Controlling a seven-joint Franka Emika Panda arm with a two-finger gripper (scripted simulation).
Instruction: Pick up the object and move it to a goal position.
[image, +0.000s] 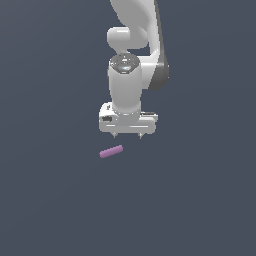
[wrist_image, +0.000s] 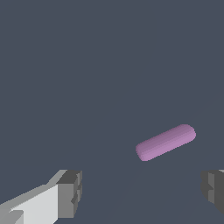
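Purple-pink object (image: 111, 151) lies on flat dark grey-blue surface (image: 50, 200), spread gripper (image: 128, 135) apart

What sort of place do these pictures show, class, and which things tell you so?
Most likely a bare simulated test scene, not a real room: a flat, featureless grey ground, a smoothly rendered arm with its open gripper, and a single purple rod lying apart from it.

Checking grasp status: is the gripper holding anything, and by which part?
Nothing is held. The gripper is open, and the purple-pink rod lies apart from its fingers.
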